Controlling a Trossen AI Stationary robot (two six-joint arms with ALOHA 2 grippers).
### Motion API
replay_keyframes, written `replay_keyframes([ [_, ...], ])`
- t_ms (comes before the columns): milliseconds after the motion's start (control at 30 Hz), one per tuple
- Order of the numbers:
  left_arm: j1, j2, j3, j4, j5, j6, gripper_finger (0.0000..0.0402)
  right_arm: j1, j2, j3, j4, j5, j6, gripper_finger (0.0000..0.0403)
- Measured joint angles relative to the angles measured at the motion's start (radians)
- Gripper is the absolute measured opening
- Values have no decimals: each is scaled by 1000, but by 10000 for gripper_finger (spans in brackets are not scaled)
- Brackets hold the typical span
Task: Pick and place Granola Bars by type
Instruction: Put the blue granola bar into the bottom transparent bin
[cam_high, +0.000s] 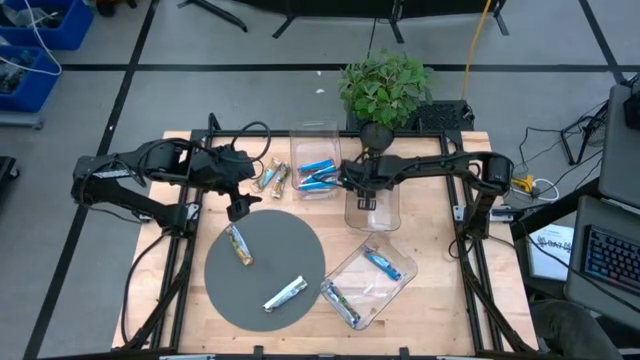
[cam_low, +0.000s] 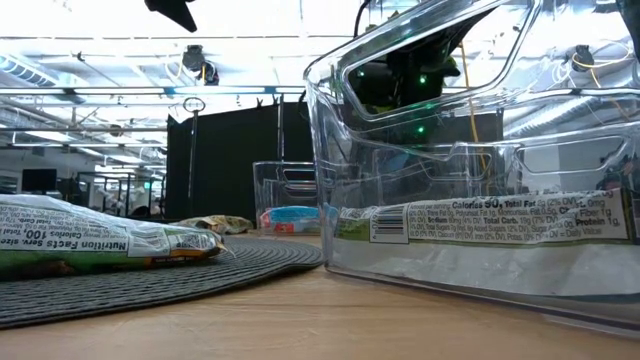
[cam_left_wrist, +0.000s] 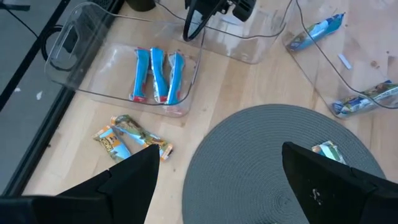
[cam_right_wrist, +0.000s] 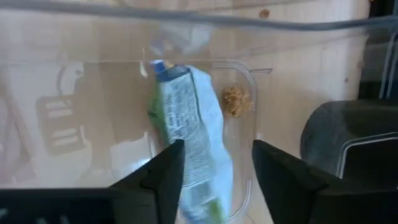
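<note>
Right end effector hangs over a clear rigid bin, fingers parted around a silvery-white foil-wrapped granola bar; contact is unclear. Left end effector, open and empty, hovers above the ribbed round grey mat on the wooden tabletop.

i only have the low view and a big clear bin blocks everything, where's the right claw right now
Observer: The right claw is over the middle clear bin, fingers apart, with a silvery-white bar between them.
Operator: what's in the far bin
Observer: The far bin holds three blue bars side by side.
Operator: and the left claw
Observer: The left claw hangs open over the edge of the grey mat. A tan bar and a silver bar lie on the mat.
</note>
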Motion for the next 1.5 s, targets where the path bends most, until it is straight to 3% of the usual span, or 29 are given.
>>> replay_keyframes([
  [333, 0, 0, 0, 0, -9, 35, 337, 32, -88, -1, -22, 54, 3, 238],
  [933, 0, 0, 0, 5, -10, 63, 337, 186, -409, 2, -23, 160, 16, 253],
  [1500, 0, 0, 0, 5, 0, -86, 337, 379, -475, 293, 128, 157, 26, 256],
])
